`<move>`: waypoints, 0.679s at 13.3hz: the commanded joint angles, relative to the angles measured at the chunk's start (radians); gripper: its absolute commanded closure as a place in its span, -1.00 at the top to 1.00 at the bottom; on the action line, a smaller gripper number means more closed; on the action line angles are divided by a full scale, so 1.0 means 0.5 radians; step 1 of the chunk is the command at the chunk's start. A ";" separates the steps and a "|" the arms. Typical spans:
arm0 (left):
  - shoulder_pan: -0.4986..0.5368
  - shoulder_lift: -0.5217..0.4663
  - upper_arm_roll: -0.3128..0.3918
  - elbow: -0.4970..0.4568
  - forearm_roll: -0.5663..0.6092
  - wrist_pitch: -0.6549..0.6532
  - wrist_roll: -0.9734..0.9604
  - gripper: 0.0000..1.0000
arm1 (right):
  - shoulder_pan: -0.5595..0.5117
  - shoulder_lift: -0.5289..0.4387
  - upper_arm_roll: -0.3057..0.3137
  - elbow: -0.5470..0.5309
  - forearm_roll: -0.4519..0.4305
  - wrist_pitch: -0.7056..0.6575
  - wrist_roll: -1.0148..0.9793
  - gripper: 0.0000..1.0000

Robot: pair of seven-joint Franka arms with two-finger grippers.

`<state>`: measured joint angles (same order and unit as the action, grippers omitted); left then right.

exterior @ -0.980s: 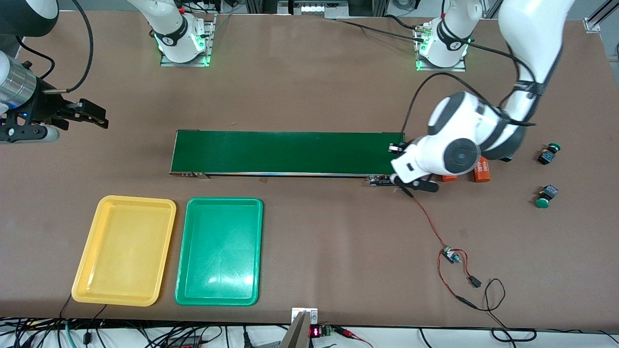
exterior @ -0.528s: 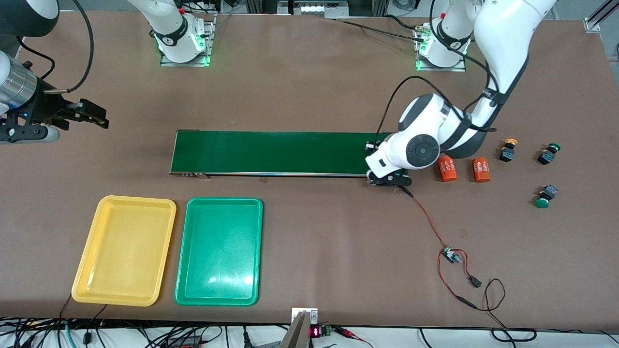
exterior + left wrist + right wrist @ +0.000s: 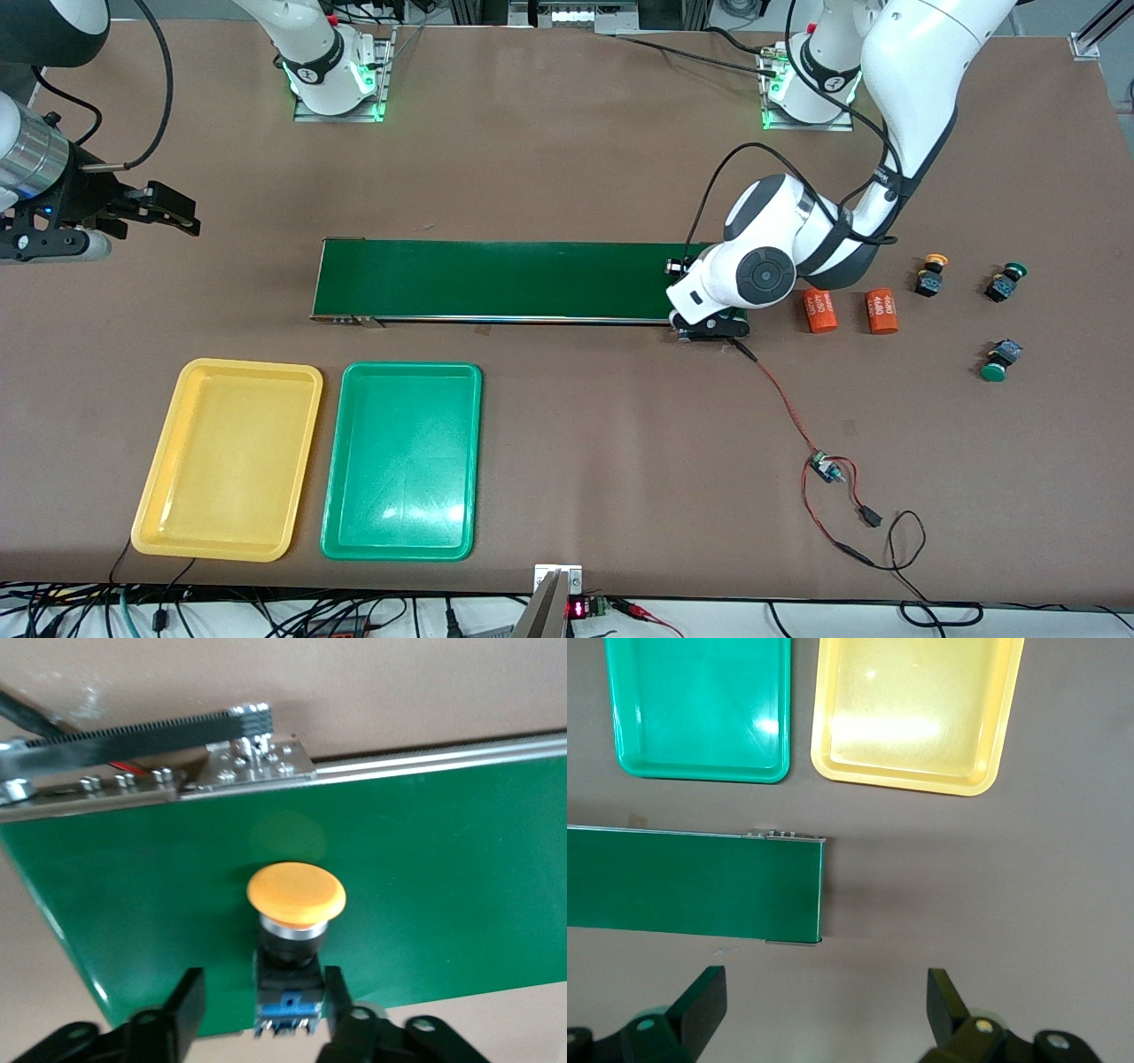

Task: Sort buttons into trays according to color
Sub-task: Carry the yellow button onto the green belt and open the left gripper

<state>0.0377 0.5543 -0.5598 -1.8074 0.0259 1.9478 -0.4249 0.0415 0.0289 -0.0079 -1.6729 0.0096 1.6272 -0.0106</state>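
On the brown desk [image 3: 567,159], a yellow button [image 3: 295,904] lies on the green belt's [image 3: 514,279] left-arm end, body between the left gripper's [image 3: 257,1014] parted fingers, cap pointing away, while the right gripper [image 3: 824,1010] waits wide open.

Both arms wore glossy white rounded shells with dark grey joint bands and grey round caps, and their bases glowed green. Black cables looped along the links. The left gripper [image 3: 257,1014] and right gripper [image 3: 824,1014] had black fingers, seemingly fixed with small screws.
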 commanded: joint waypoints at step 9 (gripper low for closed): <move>0.188 -0.047 0.168 0.550 0.055 -0.576 -0.040 1.00 | 0.003 -0.018 0.004 -0.026 0.036 0.037 0.009 1.00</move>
<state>0.0809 0.5273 -0.4940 -1.5483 0.0368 1.6883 -0.4474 0.0418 0.0292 -0.0078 -1.6730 0.0101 1.6291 -0.0106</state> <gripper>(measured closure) 0.000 0.000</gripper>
